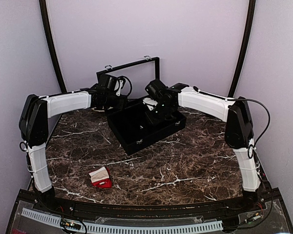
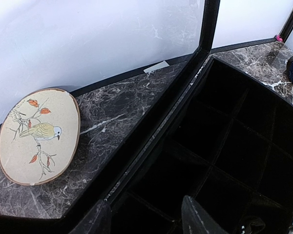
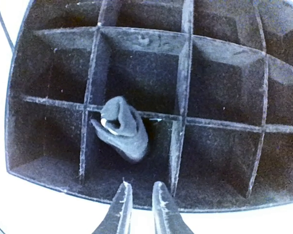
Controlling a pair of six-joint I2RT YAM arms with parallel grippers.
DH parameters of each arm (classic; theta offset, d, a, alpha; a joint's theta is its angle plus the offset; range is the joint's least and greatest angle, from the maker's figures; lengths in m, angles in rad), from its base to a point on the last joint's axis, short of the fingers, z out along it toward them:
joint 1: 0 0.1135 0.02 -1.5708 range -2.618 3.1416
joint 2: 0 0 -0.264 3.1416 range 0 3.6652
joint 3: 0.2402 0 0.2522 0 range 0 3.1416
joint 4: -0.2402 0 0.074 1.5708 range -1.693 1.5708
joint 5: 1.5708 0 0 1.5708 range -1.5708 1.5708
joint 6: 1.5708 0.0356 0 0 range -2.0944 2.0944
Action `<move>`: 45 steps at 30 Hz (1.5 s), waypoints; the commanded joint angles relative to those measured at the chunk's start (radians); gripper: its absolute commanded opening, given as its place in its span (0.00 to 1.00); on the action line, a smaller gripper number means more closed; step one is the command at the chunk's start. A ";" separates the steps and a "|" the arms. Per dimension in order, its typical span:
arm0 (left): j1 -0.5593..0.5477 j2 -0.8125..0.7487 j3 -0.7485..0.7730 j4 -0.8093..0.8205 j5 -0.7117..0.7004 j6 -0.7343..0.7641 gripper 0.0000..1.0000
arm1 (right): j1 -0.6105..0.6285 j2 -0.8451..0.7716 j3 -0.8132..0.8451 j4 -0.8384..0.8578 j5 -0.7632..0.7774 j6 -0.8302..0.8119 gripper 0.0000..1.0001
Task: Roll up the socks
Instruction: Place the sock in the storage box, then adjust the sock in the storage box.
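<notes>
Marble table (image 1: 195, 161): small red box (image 1: 101, 177) near front; left jaws half open, right jaws barely parted, both empty.

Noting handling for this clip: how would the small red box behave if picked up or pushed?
The red thing looks like a small stiff box, standing open, so it would probably keep its shape if pinched at one edge. Far smaller than the black case, it is likely light. Sitting on the table, it would probably slide when pushed, not roll.

Small open red box front-left on marble table (image 1: 195, 156); black case (image 1: 151, 139) centre, contents hard to tell.
</notes>
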 commanded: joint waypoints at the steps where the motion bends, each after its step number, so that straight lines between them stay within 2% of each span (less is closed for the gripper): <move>1: 0.005 -0.007 0.028 -0.020 -0.011 -0.002 0.52 | -0.011 0.038 0.060 0.040 -0.052 0.026 0.10; 7: 0.004 -0.008 0.029 -0.022 -0.005 0.000 0.53 | -0.011 0.080 0.090 0.100 -0.093 0.056 0.07; 12: 0.005 -0.008 0.031 -0.025 -0.001 0.002 0.53 | -0.011 0.144 0.162 0.067 -0.102 0.057 0.06; 23: 0.005 -0.007 0.028 -0.021 -0.003 0.007 0.53 | -0.013 0.185 0.140 0.058 -0.189 0.066 0.05; 45: 0.005 0.009 0.041 -0.020 0.013 0.003 0.53 | 0.006 0.334 0.301 -0.119 -0.162 0.020 0.06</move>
